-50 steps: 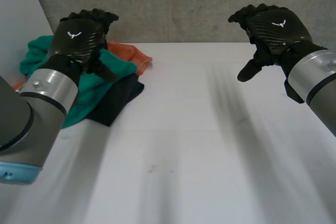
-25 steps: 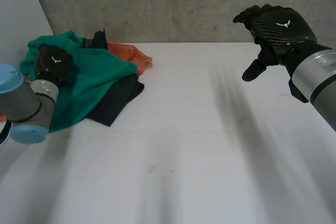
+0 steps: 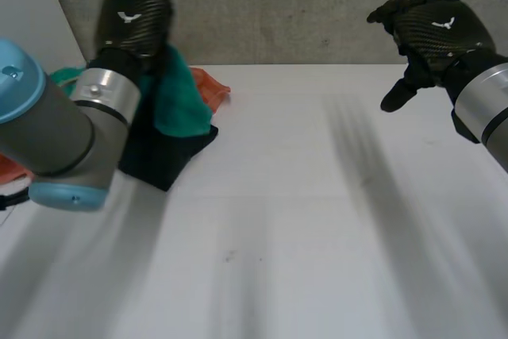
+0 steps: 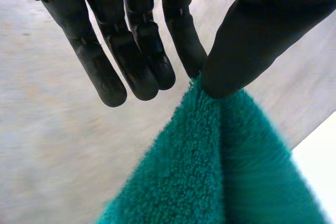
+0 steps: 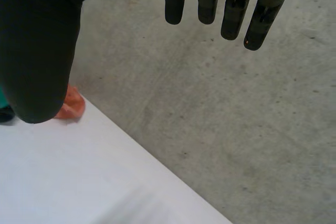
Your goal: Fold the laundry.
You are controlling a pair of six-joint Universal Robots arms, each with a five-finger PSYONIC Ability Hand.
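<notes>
While looking down from the head view, seeing left hand (image 3: 133, 25) raised and clamped on green terry towel (image 3: 178, 93). Per left wrist view: top edge pinched between thumb and one fingertip, remaining fingers straight alongside the pinch. Hangs down from there in a narrow drape. Can't tell whether lower end touches white table (image 3: 317, 220). Blocked there by grey left arm (image 3: 79, 129) with light-blue cap, sitting in front of the towel. Under the towel: flat black cloth (image 3: 167, 156) lying on the table, one corner sticking out past the towel's hem. Just beside the towel, wall side: crumpled orange cloth (image 3: 213, 85). Past the arm, opposite side from the towel: strip of orange fabric (image 3: 9, 168). Behind the towel: grey concrete wall (image 3: 302, 5). Well apart from the towel: right hand (image 3: 432, 33) up in the air, holding nothing, fingers straight, thumb spread wide.
</notes>
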